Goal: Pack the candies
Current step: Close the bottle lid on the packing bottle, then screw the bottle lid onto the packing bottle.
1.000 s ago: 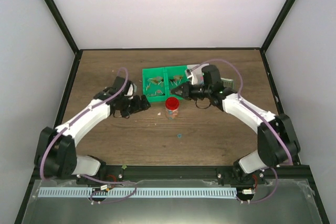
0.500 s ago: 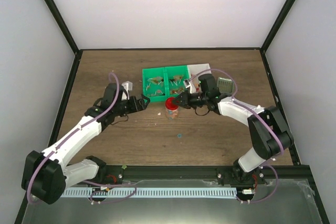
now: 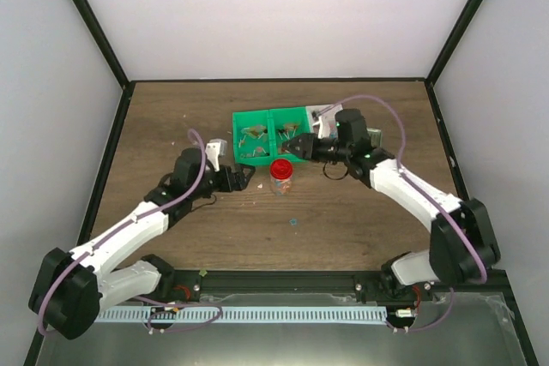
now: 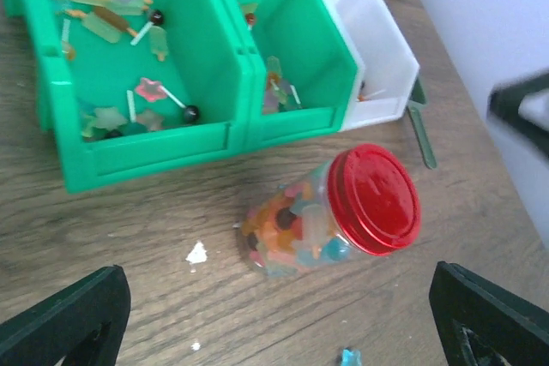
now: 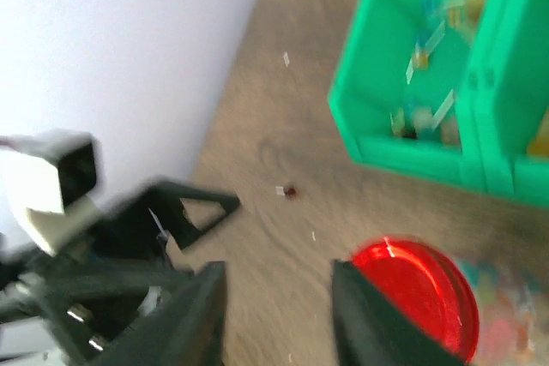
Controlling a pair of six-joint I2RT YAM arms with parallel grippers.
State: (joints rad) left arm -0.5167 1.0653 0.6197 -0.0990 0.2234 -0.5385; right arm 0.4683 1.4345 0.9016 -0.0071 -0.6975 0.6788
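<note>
The candies lie in the green bins as small pale, pink and orange sweets, and more fill a small clear jar. The jar stands on the table in front of the bins, shut with a round red lid. My left gripper is open wide and empty, just left of the jar in the top view. My right gripper is open and empty, above and behind the red lid, near the green bins.
A white bin adjoins the green bins on the right. Small scraps lie on the wood: a white one, a blue one and a dark red bit. Dark frame walls border the table.
My left gripper has moved right, closer to the jar. My right gripper dipped to the jar's lid and has risen back toward the green bins.
</note>
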